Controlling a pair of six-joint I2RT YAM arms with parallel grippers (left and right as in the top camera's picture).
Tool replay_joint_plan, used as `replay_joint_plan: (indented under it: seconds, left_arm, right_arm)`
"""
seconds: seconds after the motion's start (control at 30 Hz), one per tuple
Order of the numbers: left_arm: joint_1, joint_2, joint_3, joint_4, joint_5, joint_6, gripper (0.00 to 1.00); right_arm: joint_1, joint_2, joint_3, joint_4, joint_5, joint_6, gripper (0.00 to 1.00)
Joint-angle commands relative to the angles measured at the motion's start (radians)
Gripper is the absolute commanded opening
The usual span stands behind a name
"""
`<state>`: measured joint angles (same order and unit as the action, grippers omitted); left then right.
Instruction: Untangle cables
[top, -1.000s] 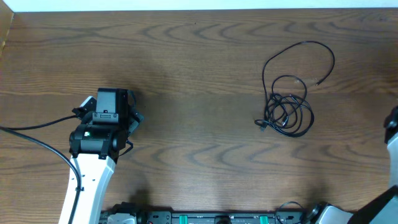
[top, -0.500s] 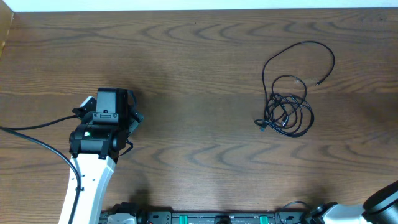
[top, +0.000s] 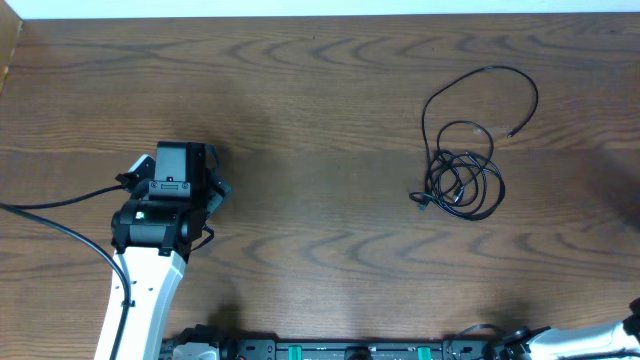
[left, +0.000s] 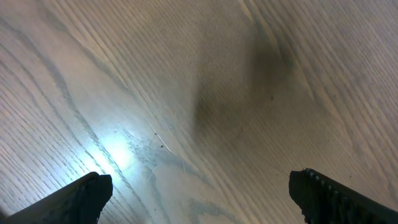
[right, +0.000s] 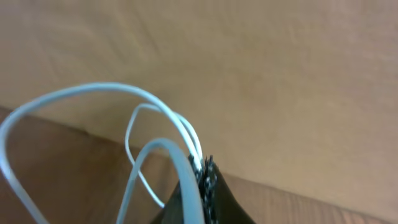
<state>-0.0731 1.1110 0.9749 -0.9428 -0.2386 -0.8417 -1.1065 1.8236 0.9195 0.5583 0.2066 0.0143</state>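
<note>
A tangle of thin black cables (top: 465, 182) lies on the right half of the wooden table (top: 320, 120), with one loop reaching back toward the far edge. My left gripper (top: 172, 185) hovers at the table's left side, far from the tangle; in the left wrist view this left gripper (left: 199, 193) is open, with only bare wood between its fingertips (left: 81, 196). My right gripper (right: 208, 171) is shut on a white cable (right: 93, 93), whose loops rise from the jaws. Only a sliver of the right arm (top: 590, 340) shows in the overhead view, at the bottom right corner.
A thick black cord (top: 60, 215) runs from the left arm off the left edge. A rail with hardware (top: 330, 350) lines the near edge. A pale strip (top: 320, 8) borders the far edge.
The right arm has drawn back toward the bottom right corner and almost left the overhead view. The left arm and the black tangle have not moved.
</note>
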Motion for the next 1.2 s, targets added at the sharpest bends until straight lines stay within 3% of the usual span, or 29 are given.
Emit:
replay_joint_plan:
  seconds: [0.0, 0.33, 0.5, 0.67, 0.8, 0.9, 1.17]
  left_arm:
    - [0.005, 0.006, -0.004, -0.006, -0.017, -0.010, 0.98]
    - [0.005, 0.006, -0.004, -0.006, -0.017, -0.010, 0.98]
    - [0.005, 0.006, -0.004, -0.006, -0.017, -0.010, 0.98]
    - [0.005, 0.006, -0.004, -0.006, -0.017, -0.010, 0.98]
    - [0.005, 0.006, -0.004, -0.006, -0.017, -0.010, 0.98]
    - [0.005, 0.006, -0.004, -0.006, -0.017, -0.010, 0.98]
    - [0.005, 0.006, -0.004, -0.006, -0.017, -0.010, 0.98]
  right_arm:
    - [0.001, 0.047, 0.016, 0.058, -0.045, 0.062, 0.01]
    - [0.001, 0.187, 0.075, 0.069, -0.054, 0.090, 0.01]
    - [0.001, 0.240, 0.075, 0.029, -0.055, 0.089, 0.28]
    - [0.001, 0.242, 0.075, -0.009, -0.056, 0.090, 0.48]
    - [0.002, 0.222, 0.075, -0.043, -0.102, 0.132, 0.54]
    - [0.005, 0.168, 0.075, -0.043, -0.187, 0.131, 0.73]
    - [0.009, -0.025, 0.075, -0.055, -0.188, 0.164, 0.87]
